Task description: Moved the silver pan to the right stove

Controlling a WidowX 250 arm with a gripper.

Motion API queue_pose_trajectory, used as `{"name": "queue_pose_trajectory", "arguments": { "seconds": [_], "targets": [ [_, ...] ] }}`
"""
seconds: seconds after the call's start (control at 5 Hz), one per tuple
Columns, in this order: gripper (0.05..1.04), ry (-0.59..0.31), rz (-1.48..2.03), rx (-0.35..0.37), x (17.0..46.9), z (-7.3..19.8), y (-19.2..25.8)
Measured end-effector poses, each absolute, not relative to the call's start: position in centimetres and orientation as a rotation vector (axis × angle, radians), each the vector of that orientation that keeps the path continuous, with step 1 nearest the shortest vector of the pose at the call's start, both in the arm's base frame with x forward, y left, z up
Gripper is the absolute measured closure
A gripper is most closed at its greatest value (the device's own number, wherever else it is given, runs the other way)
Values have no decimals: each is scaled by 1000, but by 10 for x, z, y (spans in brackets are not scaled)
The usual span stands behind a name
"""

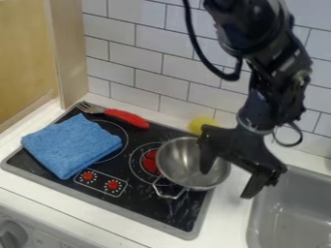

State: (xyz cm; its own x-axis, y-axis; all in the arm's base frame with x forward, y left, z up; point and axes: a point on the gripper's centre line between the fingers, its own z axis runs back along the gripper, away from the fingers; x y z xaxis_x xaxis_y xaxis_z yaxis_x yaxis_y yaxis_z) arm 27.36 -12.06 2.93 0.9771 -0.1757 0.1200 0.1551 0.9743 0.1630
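The folded blue cloth [71,145] covered much of the black glass stove's [139,203] left side, so a leftward slide had little room there; the silver fork with a red handle [126,117] lay along the stove's back edge, and would probably hinder a swing that way; the red-centred right burner [150,161] showed on the stove's right half, partly under the round silver metal pan [192,164]; that pan sat upright, its right side reaching past the stove's right edge and its wire handle toward the stove's front; the job seemed mostly done, with a small shift left probably needed to centre it; the black two-finger gripper [227,181] was spread wide at the stove's right edge, one finger inside the pan, the other outside; the white counter [226,213] gave a narrow margin right of the stove, before the grey sink [291,213].
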Motion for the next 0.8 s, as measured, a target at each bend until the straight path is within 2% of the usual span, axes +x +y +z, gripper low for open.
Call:
{"name": "queue_pose_trajectory", "arguments": {
  "seconds": [0.2, 0.4, 0.8],
  "targets": [
    [84, -181, -160, 120, 268, 42, -119],
    [84, -258, -124, 78, 263, 65, -112],
    [84, -354, -13, 90, 247, 90, -89]
  ]
}}
